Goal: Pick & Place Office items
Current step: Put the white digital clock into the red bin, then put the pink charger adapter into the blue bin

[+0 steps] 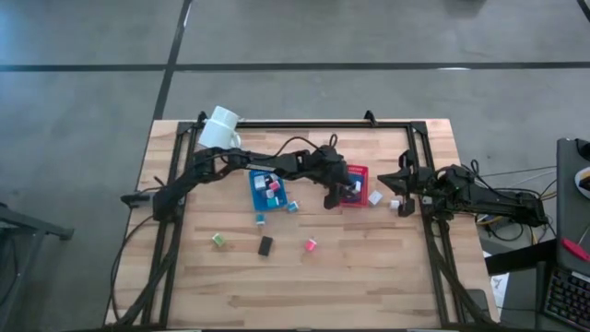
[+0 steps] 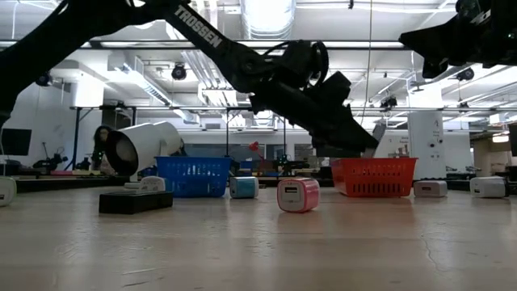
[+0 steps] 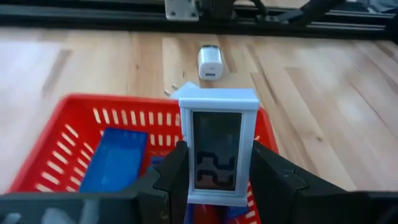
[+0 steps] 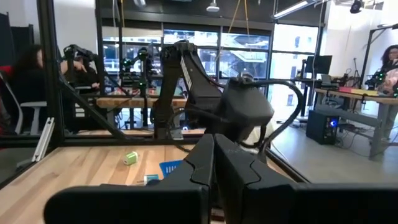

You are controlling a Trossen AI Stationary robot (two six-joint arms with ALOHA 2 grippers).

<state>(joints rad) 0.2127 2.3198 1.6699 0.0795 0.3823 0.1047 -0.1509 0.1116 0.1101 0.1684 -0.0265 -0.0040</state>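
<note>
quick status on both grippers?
Left gripper: closed on a white-framed block above the red basket.
Right gripper: closed, empty.

The table (image 1: 369,277) was pale planked wood with a dull sheen. The red basket (image 3: 56,146) looked like slotted moulded plastic. The white block (image 3: 217,152) seemed smooth plastic with a glossy dark face. The mug (image 1: 219,127) looked smooth, glazed white.
</note>
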